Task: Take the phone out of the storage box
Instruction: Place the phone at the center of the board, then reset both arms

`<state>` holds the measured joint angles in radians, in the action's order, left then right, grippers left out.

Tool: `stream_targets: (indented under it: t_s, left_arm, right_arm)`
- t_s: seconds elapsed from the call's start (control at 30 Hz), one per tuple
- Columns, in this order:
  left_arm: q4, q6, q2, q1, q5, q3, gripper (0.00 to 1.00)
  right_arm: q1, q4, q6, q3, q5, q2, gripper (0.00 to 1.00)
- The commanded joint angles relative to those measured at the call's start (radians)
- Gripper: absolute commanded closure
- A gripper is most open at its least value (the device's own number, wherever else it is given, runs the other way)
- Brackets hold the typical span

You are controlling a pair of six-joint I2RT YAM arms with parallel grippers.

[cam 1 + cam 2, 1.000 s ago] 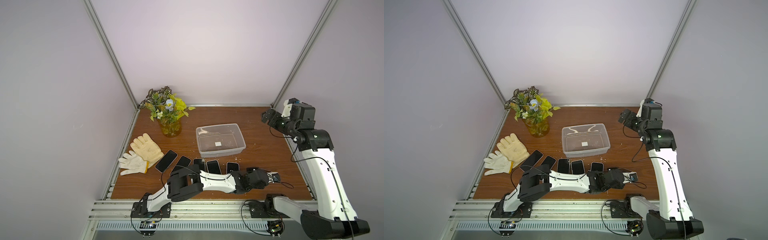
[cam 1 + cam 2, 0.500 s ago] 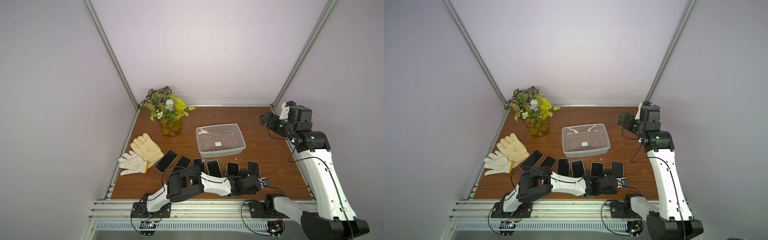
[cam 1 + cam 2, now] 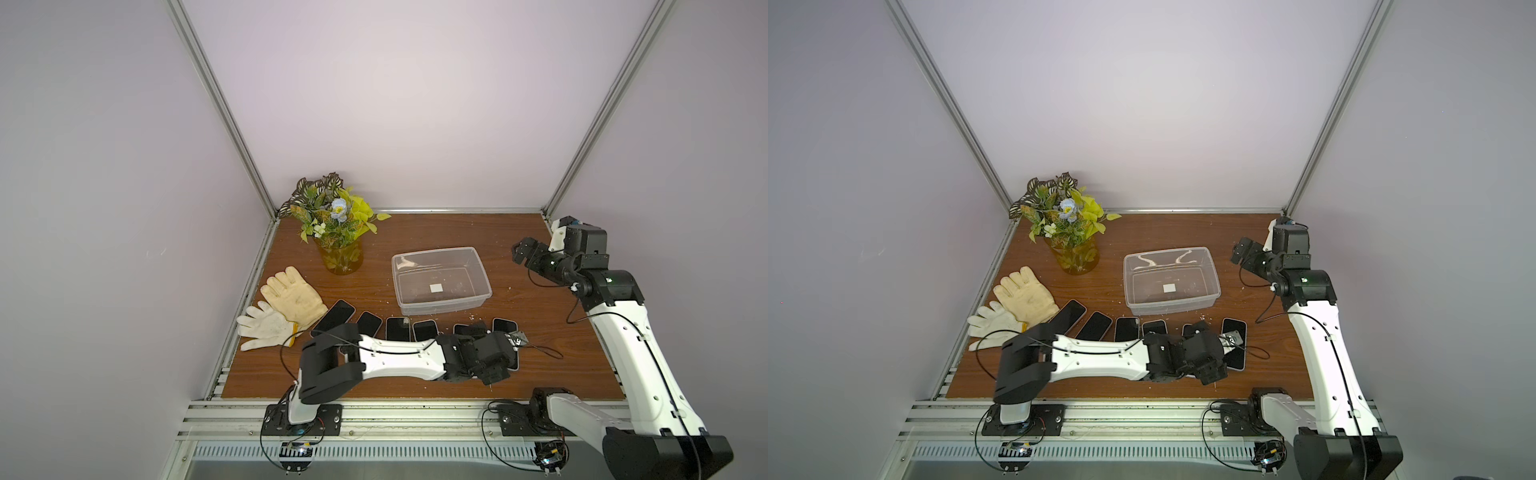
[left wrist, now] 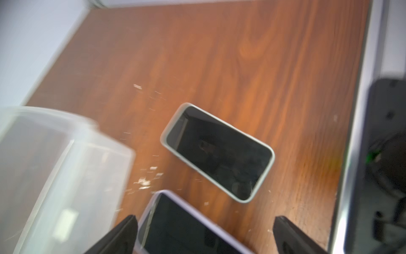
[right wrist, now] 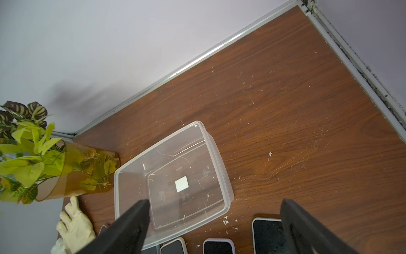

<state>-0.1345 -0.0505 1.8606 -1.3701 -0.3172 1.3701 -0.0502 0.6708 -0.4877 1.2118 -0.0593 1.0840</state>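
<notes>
Left end effector (image 3: pixel 478 330) hangs low over the right end of the phone row in both top views. The last phone (image 3: pixel 504 326) lies just beside it toward the worktop's right edge, its long axis front to back and one short end facing the storage box (image 3: pixel 440 250), which holds only its sticker. The right end effector (image 3: pixel 521 251) hovers well apart near the right edge, so the left arm is nearer.

Left wrist: jaws spread wide, gripping nothing, the phone (image 4: pixel 217 151) lying screen-up ahead.

Right wrist: jaws likewise wide and empty, the box (image 5: pixel 158 145) bare below.
</notes>
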Motion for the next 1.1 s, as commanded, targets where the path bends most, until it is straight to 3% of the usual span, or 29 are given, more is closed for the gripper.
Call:
stream_targets:
  t_s: [0.0,0.13,0.3,0.43,0.53,0.63,0.7,0.8,0.93,1.07]
  left_arm:
    - [-0.100,-0.088,-0.161,0.015,-0.143,-0.002,0.01]
    - [-0.180,-0.164,-0.396,0.035,-0.325,-0.072,0.01]
    - [-0.224,-0.258,-0.745,0.128,-0.500,-0.330,0.01]
    - [-0.285,-0.328,-1.017,0.414,-0.457,-0.513,0.01]
    - [-0.149,-0.214,-1.179,0.649,-0.408,-0.677,0.01]
    - [0.027,-0.123,-1.268,0.855,-0.354,-0.822,0.01]
    - [0.169,-0.053,-1.300,0.947,-0.316,-0.922,0.01]
    - [0.433,0.041,-1.290,1.001,-0.279,-1.078,0.01]
    - [0.734,0.059,-1.097,1.070,-0.227,-1.179,0.01]
    - [1.009,0.012,-0.858,1.201,-0.086,-1.216,0.01]
  right_arm:
    - [0.006,-0.165,0.056,-0.059,-0.009,-0.049,0.01]
    - [0.011,-0.355,0.112,-0.205,0.025,-0.091,0.01]
    - [0.015,-0.745,0.258,-0.529,0.053,-0.197,0.01]
    - [0.025,-1.169,0.390,-0.816,0.072,-0.218,0.01]
    - [0.031,-1.516,0.436,-0.985,0.096,-0.124,0.01]
    - [0.039,-1.687,0.445,-1.016,0.096,0.045,0.01]
    - [0.042,-1.766,0.451,-1.017,0.095,0.128,0.01]
    - [0.045,-1.831,0.457,-1.004,0.097,0.220,0.01]
    - [0.047,-1.838,0.457,-0.994,0.106,0.283,0.01]
    - [0.047,-1.896,0.451,-1.007,0.114,0.330,0.01]
